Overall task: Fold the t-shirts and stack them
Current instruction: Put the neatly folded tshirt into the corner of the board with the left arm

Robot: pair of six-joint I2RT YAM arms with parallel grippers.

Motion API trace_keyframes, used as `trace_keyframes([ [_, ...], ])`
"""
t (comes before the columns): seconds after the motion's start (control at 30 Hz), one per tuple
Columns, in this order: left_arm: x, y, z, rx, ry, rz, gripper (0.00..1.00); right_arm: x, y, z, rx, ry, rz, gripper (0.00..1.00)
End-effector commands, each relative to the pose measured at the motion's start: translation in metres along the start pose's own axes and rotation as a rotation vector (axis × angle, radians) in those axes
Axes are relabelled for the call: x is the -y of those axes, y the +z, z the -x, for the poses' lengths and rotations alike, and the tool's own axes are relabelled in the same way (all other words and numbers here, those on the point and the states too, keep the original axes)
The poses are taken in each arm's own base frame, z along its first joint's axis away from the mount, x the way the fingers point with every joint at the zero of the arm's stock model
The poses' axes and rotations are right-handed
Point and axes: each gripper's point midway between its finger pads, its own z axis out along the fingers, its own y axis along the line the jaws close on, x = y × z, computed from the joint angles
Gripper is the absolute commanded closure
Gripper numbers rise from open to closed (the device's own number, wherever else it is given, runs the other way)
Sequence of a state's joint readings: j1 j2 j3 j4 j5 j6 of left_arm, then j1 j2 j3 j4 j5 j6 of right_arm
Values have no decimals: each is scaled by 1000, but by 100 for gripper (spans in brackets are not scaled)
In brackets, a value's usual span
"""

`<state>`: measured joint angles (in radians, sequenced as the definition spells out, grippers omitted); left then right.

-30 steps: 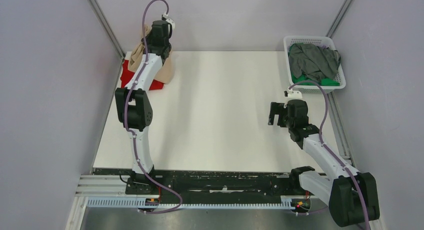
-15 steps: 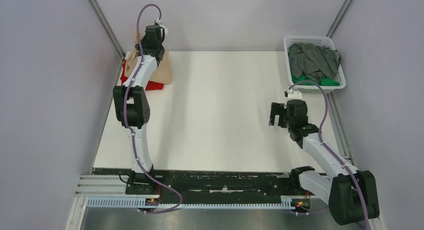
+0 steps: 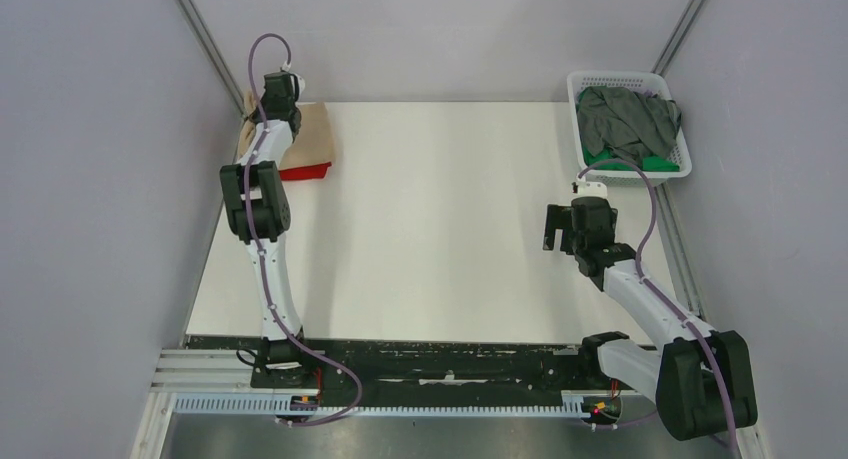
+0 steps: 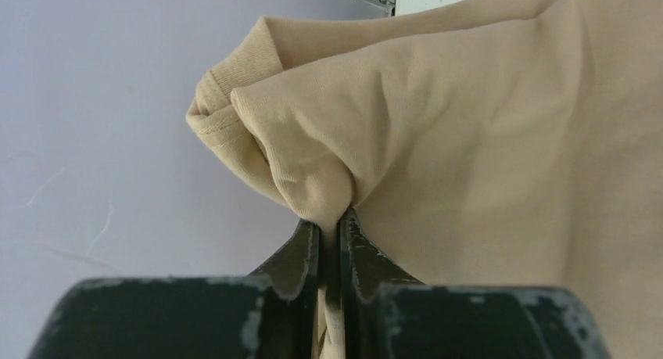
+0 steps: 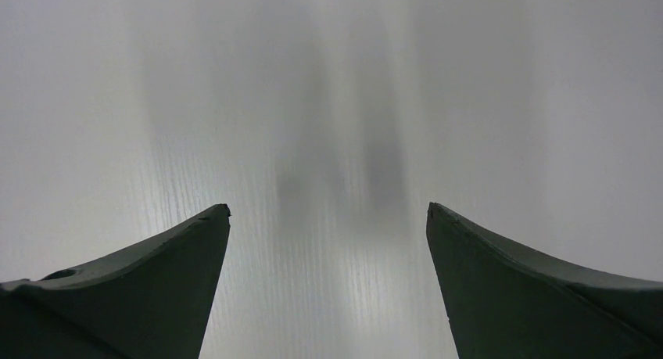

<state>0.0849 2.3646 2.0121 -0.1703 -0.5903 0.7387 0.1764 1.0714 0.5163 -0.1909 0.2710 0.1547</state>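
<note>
Beige t-shirt (image 4: 485,140) fold pinched between left fingers (image 4: 297,257), right fingers (image 5: 148,281) spread

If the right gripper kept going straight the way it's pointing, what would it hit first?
Probably the bare white table; the right gripper, jaws open, shows nothing else ahead, though depth is unclear.

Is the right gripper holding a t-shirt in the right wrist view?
No, the right gripper is open, with only the white table showing through its wide gap.

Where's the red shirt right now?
Seen from above, the red shirt lies at the far-left corner of the table, mostly under the beige shirt.
</note>
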Motion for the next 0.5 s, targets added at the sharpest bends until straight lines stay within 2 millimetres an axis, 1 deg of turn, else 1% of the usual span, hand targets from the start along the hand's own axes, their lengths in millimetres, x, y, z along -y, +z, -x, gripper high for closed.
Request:
trace_keyframes([
  [0.0,-46,5,29,101,-117,137,79,10,-2,20,40,1,-60,2],
  [0.03,-54,7,29,101,-150,169,70,11,-2,20,41,1,-65,2],
  [0.07,-61,8,31,108,-179,198,66,11,-2,20,40,1,-68,2],
  [0.1,-65,7,31,105,-195,218,56,12,-2,20,42,0,-68,2],
  [0.17,-75,3,34,104,-256,258,6,12,-3,21,45,1,-68,2],
  [0.2,-78,0,35,104,-293,261,1,12,-3,20,45,3,-68,2],
  [0.23,-77,-3,37,105,-324,251,0,12,-3,21,47,4,-68,2],
  [0.3,-68,-12,39,96,-356,199,0,11,-4,21,51,6,-62,2],
  [0.4,-51,-31,54,122,-413,91,0,8,-5,23,62,11,-44,2],
  [0.47,-35,-47,64,143,-474,-13,0,6,-7,25,77,17,-27,2],
])
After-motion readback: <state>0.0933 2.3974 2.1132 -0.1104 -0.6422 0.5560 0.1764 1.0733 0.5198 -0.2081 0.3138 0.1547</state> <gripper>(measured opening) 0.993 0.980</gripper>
